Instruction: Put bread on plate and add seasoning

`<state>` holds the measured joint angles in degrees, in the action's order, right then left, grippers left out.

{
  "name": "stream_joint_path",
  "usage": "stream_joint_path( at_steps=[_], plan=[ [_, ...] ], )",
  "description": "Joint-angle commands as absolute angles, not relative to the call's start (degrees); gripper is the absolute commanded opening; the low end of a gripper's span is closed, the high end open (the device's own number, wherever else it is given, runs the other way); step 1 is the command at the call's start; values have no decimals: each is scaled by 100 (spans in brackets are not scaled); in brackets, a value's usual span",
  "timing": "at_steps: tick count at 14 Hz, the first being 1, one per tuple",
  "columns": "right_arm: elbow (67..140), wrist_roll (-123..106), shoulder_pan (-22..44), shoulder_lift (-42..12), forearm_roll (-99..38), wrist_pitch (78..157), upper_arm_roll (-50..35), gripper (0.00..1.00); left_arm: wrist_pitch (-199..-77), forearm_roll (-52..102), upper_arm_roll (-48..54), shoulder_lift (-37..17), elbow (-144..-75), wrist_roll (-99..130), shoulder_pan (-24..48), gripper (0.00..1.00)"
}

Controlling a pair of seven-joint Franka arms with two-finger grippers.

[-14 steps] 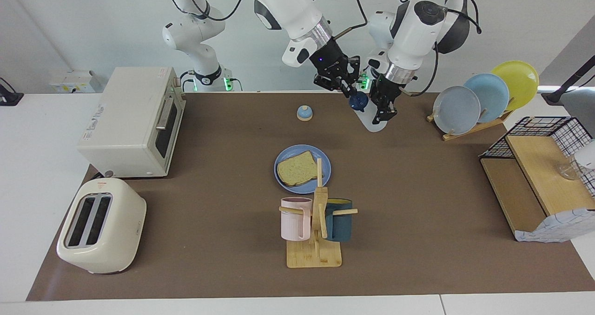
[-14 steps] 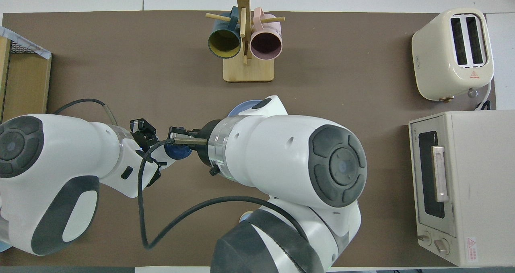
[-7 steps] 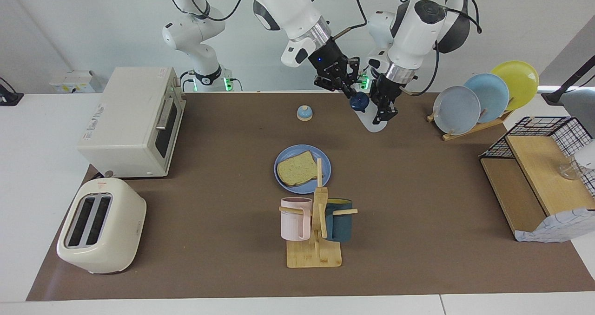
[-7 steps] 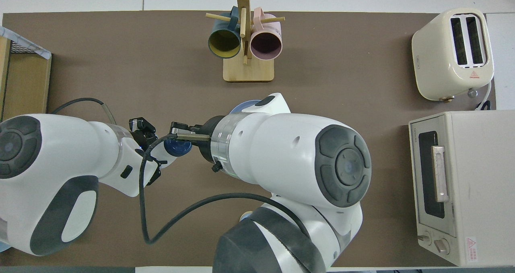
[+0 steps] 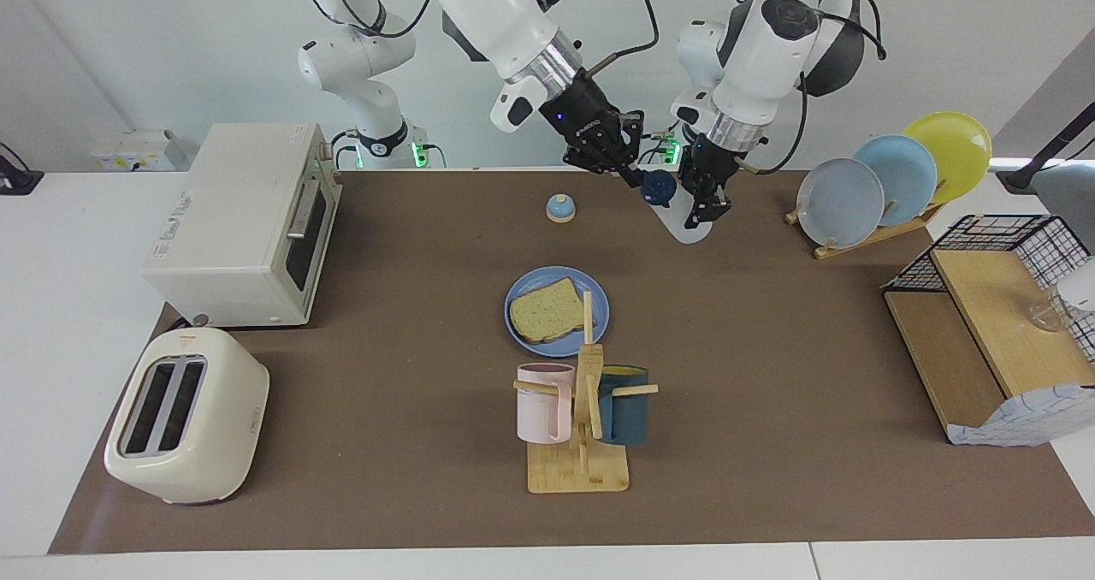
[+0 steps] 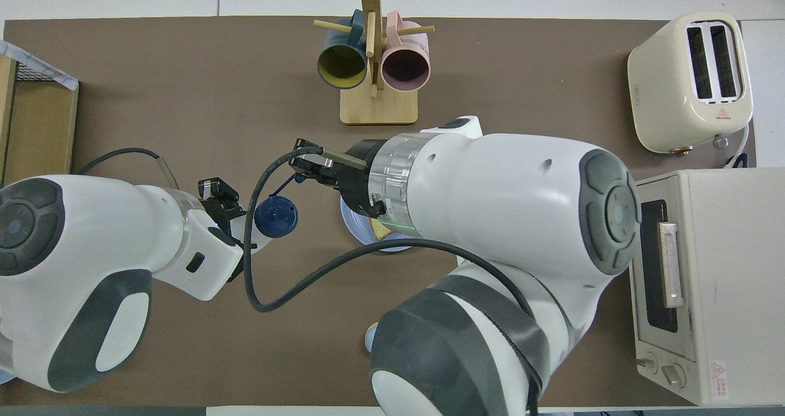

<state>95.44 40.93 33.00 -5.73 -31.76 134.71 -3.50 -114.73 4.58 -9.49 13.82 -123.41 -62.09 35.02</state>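
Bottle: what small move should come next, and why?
Probably the left pincer should carry the bottle that it holds over the bread, which already lies on the plate. The bottle is not yet over the plate, and the right pincer, shut, hangs just clear of its cap.

The bread, a square toast slice with pale crumb and brown crust, lies flat on the round blue plate mid-table. The seasoning bottle (whitish, translucent, with a navy cap) is held up, tilted, over the table, to one side of the plate.
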Motion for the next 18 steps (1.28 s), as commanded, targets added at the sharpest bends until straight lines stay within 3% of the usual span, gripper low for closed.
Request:
stream_joint_path(
  at_steps=[1,2,3,6,7,12,16,18],
  plan=[
    [9589,4096,3199,-466,-3261,13535,-352,0,-11426,281,-984,1538,-12507,-6214,3542,0],
    [9615,4087,3138,-457,-3243,13492,-352,30,-11426,281,-984,1538,-12507,-6214,3542,0],
    [9650,4035,3120,-414,-3208,13413,-343,88,-11426,281,-984,1538,-12507,-6214,3542,0],
    [10062,3422,2946,-247,-2989,13342,-316,91,-11435,281,-984,1529,-12489,-6205,3542,0],
    [10194,3280,2709,-176,-2971,13324,-334,99,-11435,273,-984,1521,-12481,-6205,3542,0],
    [9906,2219,1505,-159,-2944,11859,-343,100,-11452,-288,-854,1459,-12384,-5644,3551,0],
    [9695,1205,915,-211,-2928,11847,-316,100,-11347,-702,-774,1197,-11999,-5310,3551,0],
    [9764,976,687,-185,-2028,11708,-264,100,-11163,-957,-546,880,-11656,-5055,3560,0]
  ],
)
